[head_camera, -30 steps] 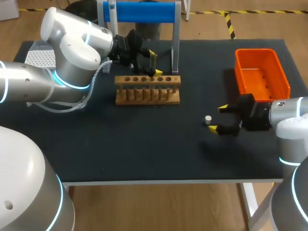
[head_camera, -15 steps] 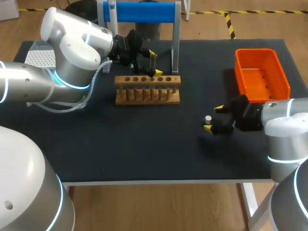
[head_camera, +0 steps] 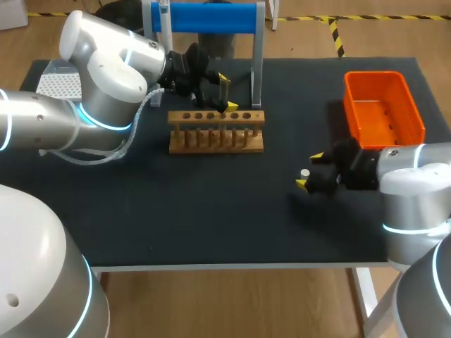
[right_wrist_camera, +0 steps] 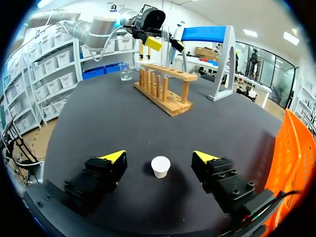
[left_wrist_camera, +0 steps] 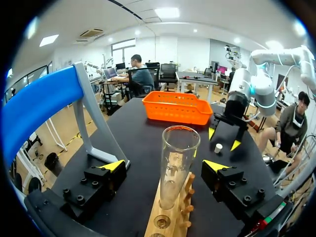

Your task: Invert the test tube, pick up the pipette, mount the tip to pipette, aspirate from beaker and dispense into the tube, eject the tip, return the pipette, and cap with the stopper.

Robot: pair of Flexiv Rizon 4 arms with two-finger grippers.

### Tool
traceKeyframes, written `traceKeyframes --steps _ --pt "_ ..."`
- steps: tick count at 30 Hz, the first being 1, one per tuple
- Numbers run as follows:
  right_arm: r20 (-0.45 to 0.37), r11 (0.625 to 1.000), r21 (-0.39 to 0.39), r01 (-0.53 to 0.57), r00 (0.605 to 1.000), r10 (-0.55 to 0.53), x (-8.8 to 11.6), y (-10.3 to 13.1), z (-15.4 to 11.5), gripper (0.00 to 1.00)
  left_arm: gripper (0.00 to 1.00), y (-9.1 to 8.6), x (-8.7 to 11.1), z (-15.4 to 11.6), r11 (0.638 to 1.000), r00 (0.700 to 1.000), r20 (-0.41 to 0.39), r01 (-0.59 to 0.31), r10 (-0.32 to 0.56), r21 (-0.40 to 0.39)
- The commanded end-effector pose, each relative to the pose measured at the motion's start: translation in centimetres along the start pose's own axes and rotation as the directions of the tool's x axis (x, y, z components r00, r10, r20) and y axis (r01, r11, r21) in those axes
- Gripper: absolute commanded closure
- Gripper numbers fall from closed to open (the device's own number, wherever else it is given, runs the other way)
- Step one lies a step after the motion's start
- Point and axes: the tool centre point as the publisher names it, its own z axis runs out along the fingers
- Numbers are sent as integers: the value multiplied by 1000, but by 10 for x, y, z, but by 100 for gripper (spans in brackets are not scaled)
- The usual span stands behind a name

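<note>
My right gripper [right_wrist_camera: 159, 157] sits low over the table [right_wrist_camera: 98, 123] with its fingers apart, one on each side of the small white stopper [right_wrist_camera: 160, 166], neither touching it. The stopper stands alone on the dark surface, near the orange basket [head_camera: 382, 105] and well apart from the wooden rack [head_camera: 215, 132]. My left gripper [left_wrist_camera: 165, 165] is spread too, flanking the upright test tube [left_wrist_camera: 178, 148] that stands in the rack, with a gap on both sides.

The risk, as I judge it, lies in the closing. The stopper is small and light (and looks tapered), so if one finger meets it first it could tip, roll or squirt out. Closing too high may catch only its rim. At the rack, a sideways nudge from my left fingers could rock the tube.
</note>
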Motion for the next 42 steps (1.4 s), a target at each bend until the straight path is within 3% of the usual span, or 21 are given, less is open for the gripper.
traceKeyframes --steps 1,3,7,13,18,20,26,29,31,36,41,42 --pt "6 1000 0 0 1000 0 1 0 6 26 0 0 -1 0 1000 1000 -4 0 0 -1" --pt "6 1000 1 0 1000 0 1 0 8 31 0 0 -1 0 1000 1000 -4 0 0 -1" --pt "7 1000 7 1 1000 -1 1 -2 10 25 0 0 -1 0 1000 1000 -4 0 0 -1" --pt "6 1000 10 -1 1000 1 0 -3 12 30 0 0 -1 0 1000 1000 -4 0 0 -1" --pt "7 1000 10 -7 1000 6 -1 -3 13 38 0 0 -1 0 1000 1000 -4 0 0 -1" --pt "8 1000 10 -9 1000 9 -2 -3 13 45 0 0 -1 0 1000 1000 -4 0 0 -1" --pt "11 1000 10 -11 1000 11 -2 -4 13 52 0 0 -1 0 1000 1000 -4 0 0 -1" --pt "11 1000 11 -11 1000 10 -2 -4 13 60 0 0 -1 0 1000 1000 -4 0 0 -1" --pt "11 1000 11 -10 1000 10 -2 -4 14 73 0 0 -1 0 1000 1000 -4 0 0 -1" --pt "12 1000 12 -10 1000 10 -2 -4 14 80 0 0 -1 0 1000 1000 -4 0 0 -1" --pt "11 1000 14 -10 1000 10 -2 -4 14 100 0 0 -1 0 1000 1000 -4 0 0 -1" --pt "11 1000 13 -10 1000 9 -2 -4 14 100 0 0 -1 0 1000 1000 -4 0 0 -1"
